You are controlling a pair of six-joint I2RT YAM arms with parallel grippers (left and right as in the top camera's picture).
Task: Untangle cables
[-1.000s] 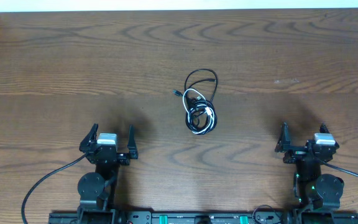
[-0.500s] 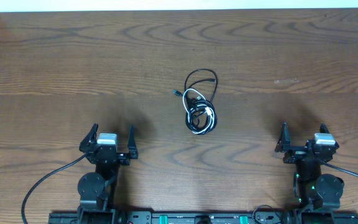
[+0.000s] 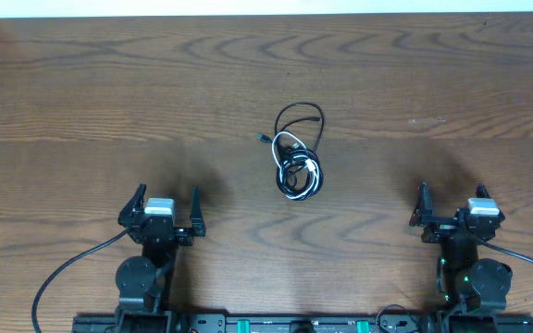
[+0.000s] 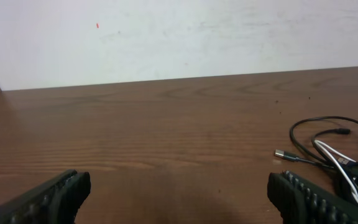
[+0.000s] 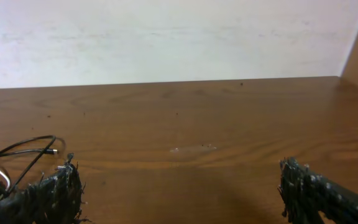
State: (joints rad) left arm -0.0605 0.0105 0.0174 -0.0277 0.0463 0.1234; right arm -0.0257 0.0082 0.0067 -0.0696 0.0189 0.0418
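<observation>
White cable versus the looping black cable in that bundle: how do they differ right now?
The black cable swings out in a wide open loop on the far side of the bundle; the white cable stays mostly coiled tight at the near side. A plug end on the black cable pokes out leftward; no end of the white cable shows clearly. Both lie tangled together on the table.

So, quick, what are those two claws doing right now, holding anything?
Left gripper: open, holding nothing.
Right gripper: open, holding nothing.
The cables lie apart from both.
</observation>
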